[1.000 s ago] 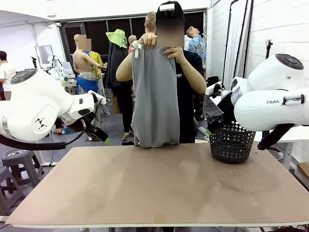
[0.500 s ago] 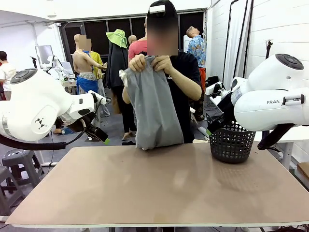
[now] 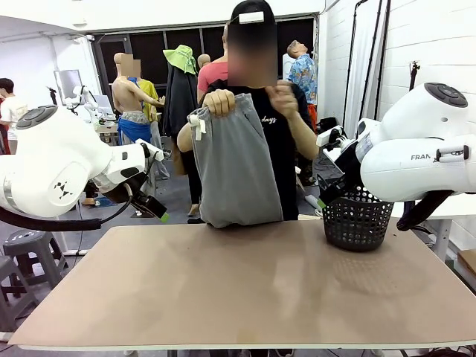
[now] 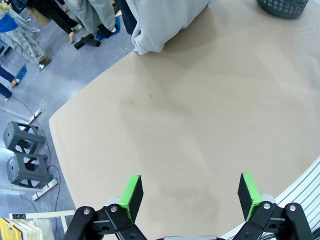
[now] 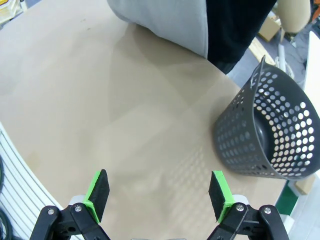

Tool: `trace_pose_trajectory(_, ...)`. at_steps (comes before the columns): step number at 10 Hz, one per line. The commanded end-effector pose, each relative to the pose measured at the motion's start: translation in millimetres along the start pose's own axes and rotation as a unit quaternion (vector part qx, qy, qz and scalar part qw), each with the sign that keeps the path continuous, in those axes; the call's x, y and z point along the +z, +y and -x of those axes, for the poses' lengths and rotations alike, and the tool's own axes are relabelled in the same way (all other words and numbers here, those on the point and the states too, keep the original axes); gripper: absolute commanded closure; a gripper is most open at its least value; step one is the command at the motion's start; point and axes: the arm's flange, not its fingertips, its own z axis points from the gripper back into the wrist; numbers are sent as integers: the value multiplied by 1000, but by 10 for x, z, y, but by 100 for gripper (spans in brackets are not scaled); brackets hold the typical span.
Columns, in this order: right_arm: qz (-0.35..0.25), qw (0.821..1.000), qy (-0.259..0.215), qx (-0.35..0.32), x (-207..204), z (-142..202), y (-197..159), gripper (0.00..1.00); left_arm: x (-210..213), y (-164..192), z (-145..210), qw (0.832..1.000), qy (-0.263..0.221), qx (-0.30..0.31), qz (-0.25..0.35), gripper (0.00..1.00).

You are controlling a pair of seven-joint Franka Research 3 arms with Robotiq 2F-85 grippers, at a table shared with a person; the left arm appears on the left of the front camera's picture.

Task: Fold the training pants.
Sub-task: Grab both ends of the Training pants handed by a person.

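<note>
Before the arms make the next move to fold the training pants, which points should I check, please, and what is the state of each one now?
1. Left gripper open, holding nothing: ok.
2. Right gripper open, holding nothing: ok.
3. Training pants lying flat on the table: not ok; the person's hand holds them up at the far edge.
4. Basket apart from the pants: ok.
5. Pants' lower end resting on the table: cannot tell.

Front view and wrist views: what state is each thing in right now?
pants: hanging from the person's hand, lower end at the far edge of the table.
basket: upright on the table, looks empty.
left claw: open, holding nothing.
right claw: open, holding nothing.
</note>
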Motion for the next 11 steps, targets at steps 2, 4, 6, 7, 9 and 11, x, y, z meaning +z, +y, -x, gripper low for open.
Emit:
trace_pose_trajectory(2,-1,1000,-1,-2,-9,2,-11,0,-3,4,0,1000,0,-5,-1,0)
trace_pose_trajectory(4,-1,1000,-1,-2,-9,2,-11,0,-3,4,0,1000,0,-5,-1,0)
trace_pose_trajectory(6,-1,1000,-1,-2,-9,2,-11,0,-3,4,0,1000,0,-5,-1,0)
trace_pose_trajectory(7,-1,1000,-1,-2,-9,2,-11,0,-3,4,0,1000,0,-5,-1,0)
trace_pose_trajectory(9,-1,1000,-1,-2,-9,2,-11,0,-3,4,0,1000,0,-5,-1,0)
trace_pose_trajectory(11,-1,1000,-1,-2,-9,2,-11,0,-3,4,0,1000,0,-5,-1,0)
